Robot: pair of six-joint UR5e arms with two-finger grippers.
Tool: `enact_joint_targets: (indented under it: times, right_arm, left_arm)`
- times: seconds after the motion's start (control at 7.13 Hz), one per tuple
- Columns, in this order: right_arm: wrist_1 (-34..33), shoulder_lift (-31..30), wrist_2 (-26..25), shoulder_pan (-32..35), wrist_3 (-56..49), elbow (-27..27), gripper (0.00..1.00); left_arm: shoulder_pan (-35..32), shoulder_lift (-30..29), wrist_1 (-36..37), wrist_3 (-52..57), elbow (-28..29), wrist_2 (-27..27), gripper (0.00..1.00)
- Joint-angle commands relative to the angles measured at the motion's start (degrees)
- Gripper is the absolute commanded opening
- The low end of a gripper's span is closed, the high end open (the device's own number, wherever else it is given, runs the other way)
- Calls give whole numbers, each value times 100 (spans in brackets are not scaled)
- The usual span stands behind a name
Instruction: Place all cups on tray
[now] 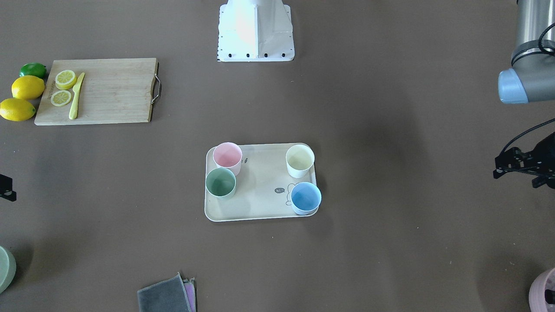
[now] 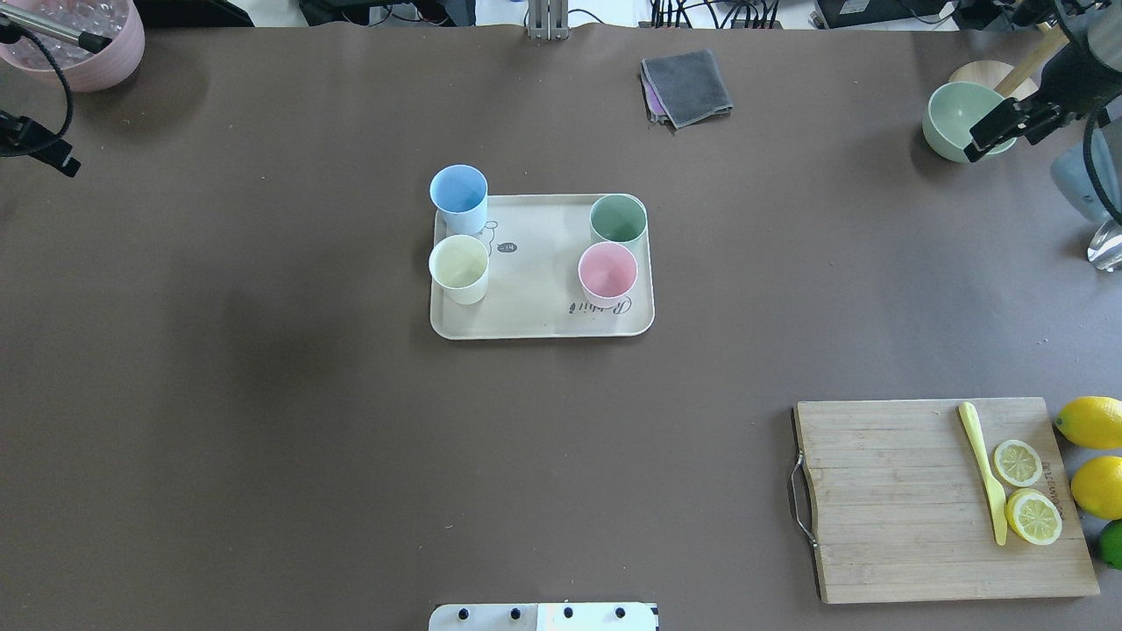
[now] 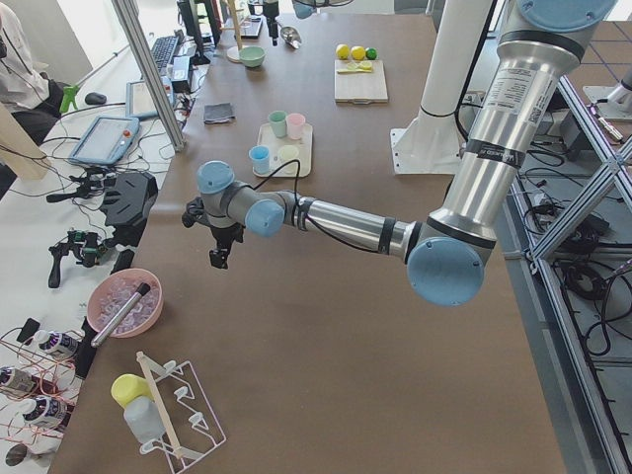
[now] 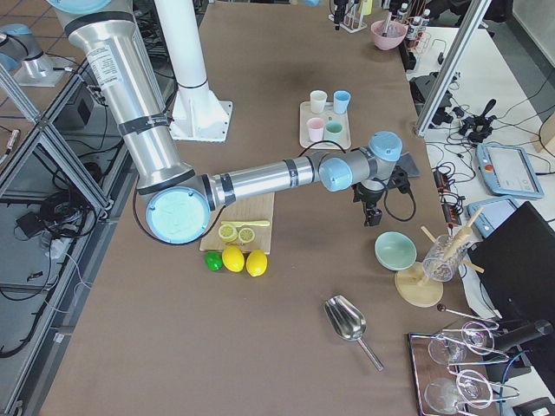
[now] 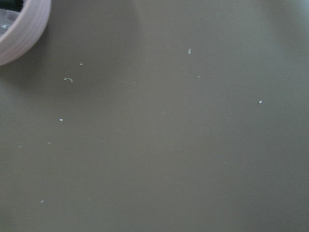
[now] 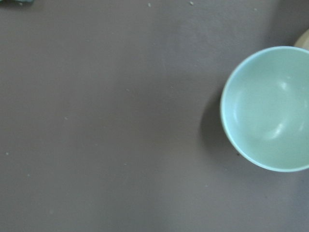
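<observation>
- Tray (image 2: 543,324) sits mid-table. All four cups in view are on it, so the task looks done or as good as done.
- Blue cup (image 2: 458,194) and yellow cup (image 2: 458,265) are on the robot's-left side, green cup (image 2: 618,219) and pink cup (image 2: 607,270) on the right side. All are upright.
- Main risk is the blue cup. It's jammed in the far-left corner and its mouth overhangs the tray edge in the overhead view. I can't tell if the base is fully inside the raised rim. If it's perched on the rim, any bump or tray lift tips it off.
- The yellow cup hugs the left rim, same concern but milder.
- Each pair stands just beside its neighbour. Re-gripping one to fix placement likely knocks the other.
- Left arm is stretched out low, wrist bent, with the left gripper (image 3: 217,255) pointing down over bare table near the pink bowl (image 2: 83,44), well apart from the tray. Can't tell whether the fingers are apart or together, and the wrist camera shows none.
- Right arm mirrors it, with the right gripper (image 4: 371,217) hanging beside the green bowl (image 2: 955,118). Finger state can't be told either.
- Secondary risk is a careless retract sweeping a wrist into either bowl.
</observation>
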Motion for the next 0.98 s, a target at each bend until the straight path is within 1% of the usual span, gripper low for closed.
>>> enact_joint_targets:
  times: [0.0, 0.28, 0.42, 0.7, 0.84]
  right_arm:
    - [25, -311, 11, 138, -98, 24, 100]
    - [-123, -365, 3, 7, -19, 7, 100]
    - [-115, -409, 3, 15, -19, 7, 100]
    - [-142, -435, -14, 33, -19, 16, 100]
    - [-150, -471, -49, 59, -36, 68, 100]
  left_arm:
    - [-84, 487, -9, 92, -104, 104, 98]
    - [-223, 576, -9, 30, -349, 122, 98]
    - [-285, 785, -61, 39, -429, 70, 98]
    - [-286, 988, -9, 48, -701, 78, 98]
    - [-286, 1050, -9, 48, -711, 87, 98]
